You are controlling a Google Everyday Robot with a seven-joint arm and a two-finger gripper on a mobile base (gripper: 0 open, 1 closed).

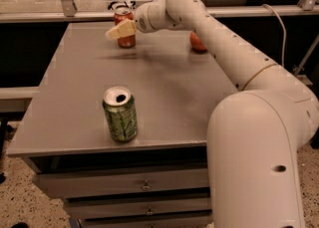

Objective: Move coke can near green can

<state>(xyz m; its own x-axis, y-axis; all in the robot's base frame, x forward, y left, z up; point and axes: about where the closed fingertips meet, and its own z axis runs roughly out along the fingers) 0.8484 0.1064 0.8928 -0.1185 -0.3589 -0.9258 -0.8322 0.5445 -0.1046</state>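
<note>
The coke can is red with a silver top and stands upright near the far edge of the grey table. My gripper reaches in from the right and sits right in front of the can's upper half, its pale fingers covering part of it. The green can has a mottled yellow-green pattern and an open silver top, and stands upright near the table's front edge, well apart from the coke can.
A red apple lies at the far right of the table, partly behind my arm. My arm spans the table's right side. Drawers sit under the tabletop. A railing runs behind the table.
</note>
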